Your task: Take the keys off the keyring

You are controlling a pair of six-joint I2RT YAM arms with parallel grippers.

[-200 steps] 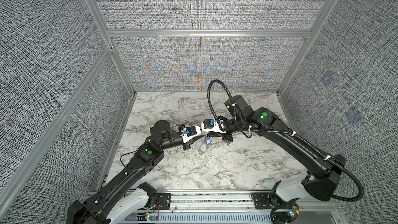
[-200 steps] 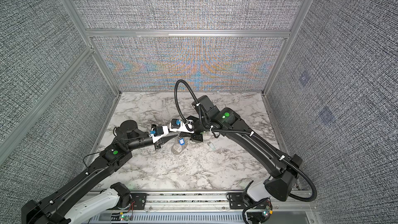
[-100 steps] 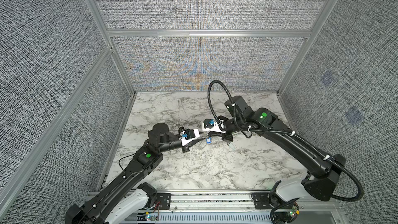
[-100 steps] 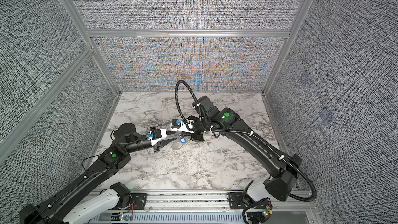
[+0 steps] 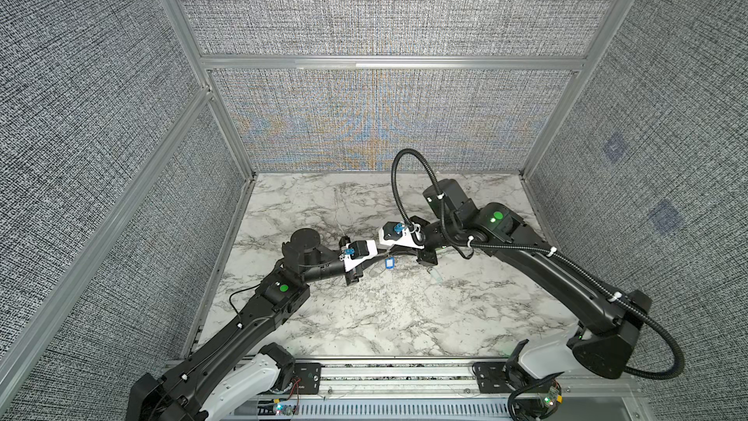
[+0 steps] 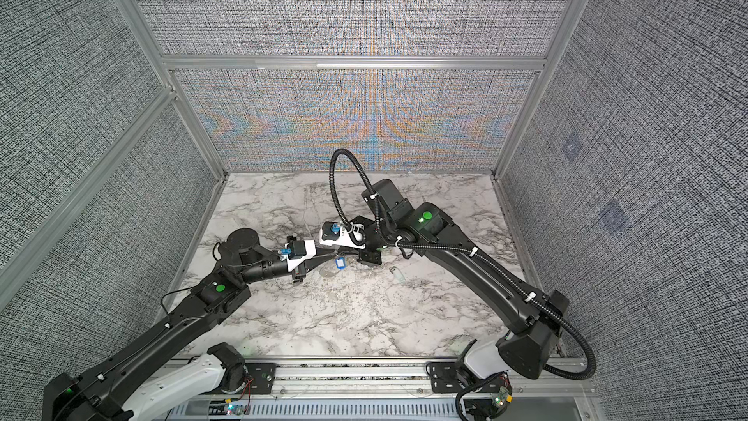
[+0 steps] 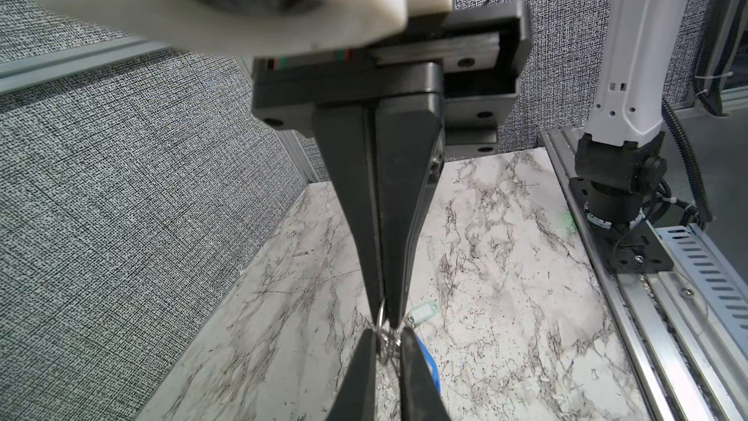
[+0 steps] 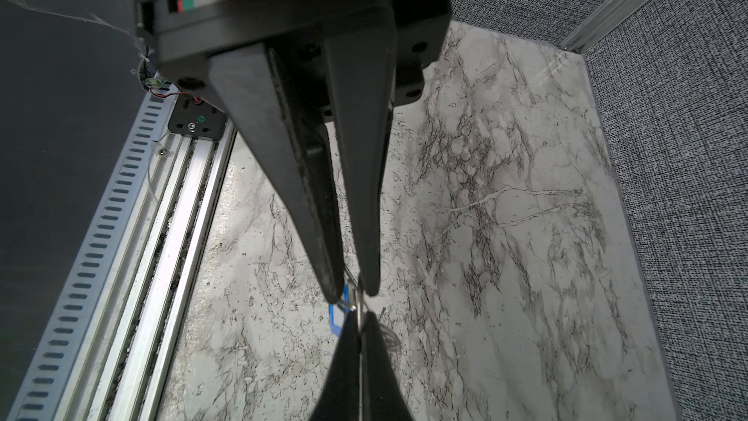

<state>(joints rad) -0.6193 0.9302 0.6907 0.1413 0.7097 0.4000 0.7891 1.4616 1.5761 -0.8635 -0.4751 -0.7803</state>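
Marbled surface (image 5: 364, 317) fills a grey-walled booth. In both top views the left claw (image 5: 380, 260) and right claw (image 5: 398, 255) meet tip to tip at the keyring (image 5: 389, 263), its blue, white-labelled tag just beside them. Left wrist view: left claw (image 7: 384, 315) almost closed on the thin silvery loop. Right wrist view: right claw (image 8: 353, 294) pinches that loop, tag beside its tips.

Left arm (image 5: 259, 311), right arm (image 5: 566, 273): both stretched inward, forearms raised, ends meeting tip to tip mid-scene. Right gripper (image 7: 386, 317): jaws pressed flat together, nipping keyring (image 7: 387, 340) wire at tips. Left gripper (image 8: 352, 293): jaws almost closed, narrow gap at tips, metal between; firm grip unclear.
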